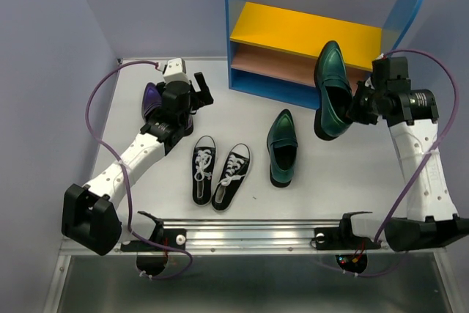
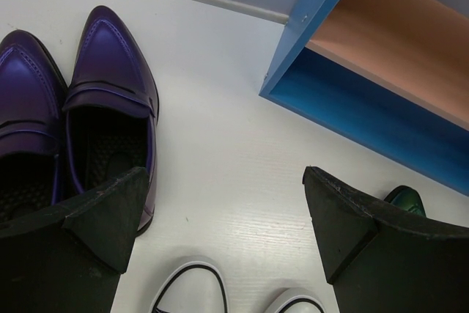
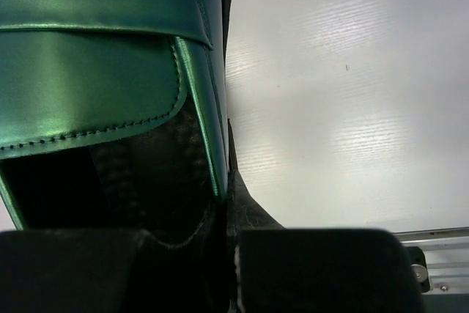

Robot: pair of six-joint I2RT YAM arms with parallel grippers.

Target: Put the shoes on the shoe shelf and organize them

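My right gripper (image 1: 357, 108) is shut on the side wall of a glossy green loafer (image 1: 332, 89), held above the table in front of the shoe shelf (image 1: 308, 34); in the right wrist view that loafer (image 3: 102, 56) fills the left half. The other green loafer (image 1: 282, 146) lies on the table. A pair of black sneakers (image 1: 220, 170) with white laces sits near the front. Two purple shoes (image 2: 88, 108) stand side by side at the left. My left gripper (image 2: 223, 210) hangs open just right of them, with bare table between its fingers.
The shelf's blue side panel and tan middle board (image 2: 396, 42) show at the upper right of the left wrist view. Sneaker toes (image 2: 190, 291) sit below the left fingers. A metal rail (image 1: 249, 232) runs along the table's near edge.
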